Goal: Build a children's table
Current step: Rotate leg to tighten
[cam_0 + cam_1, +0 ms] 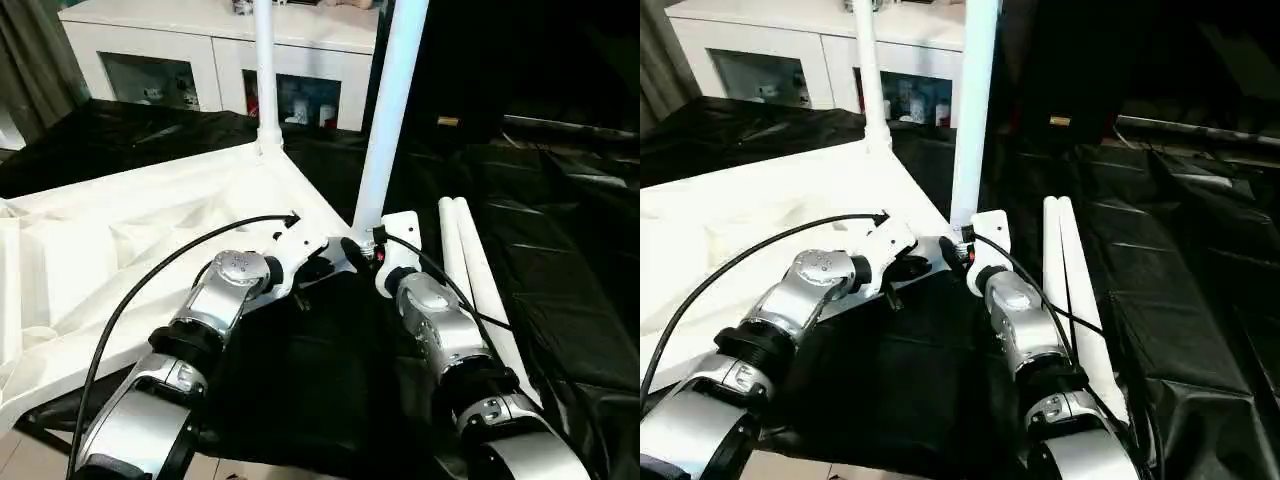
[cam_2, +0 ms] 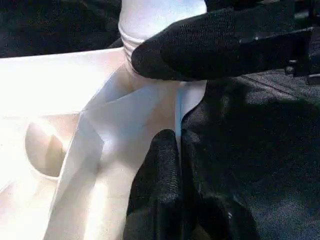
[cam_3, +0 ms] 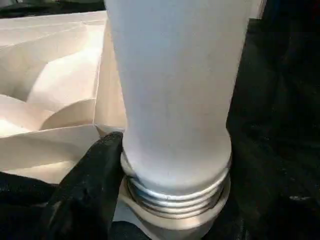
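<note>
While leg (image 1: 388, 110) threads into corner socket (image 3: 175, 212), left gripper clamps base; plastic light, slick, so grip low. Left gripper (image 2: 175, 165) pinched together.

A home-like room staged for robot trials: a white glass-door cabinet (image 1: 215, 60) with ornaments behind a desk (image 1: 560, 260) draped in black cloth.

Top (image 1: 150, 230): we see white ribbed underside up, left of right gripper (image 1: 362, 250).
Near leg (image 1: 392, 110): upright at that gripper, threads showing above corner socket.
Far leg (image 1: 265, 70): upright beyond.
Spare legs (image 1: 470, 270): flat, right.
</note>
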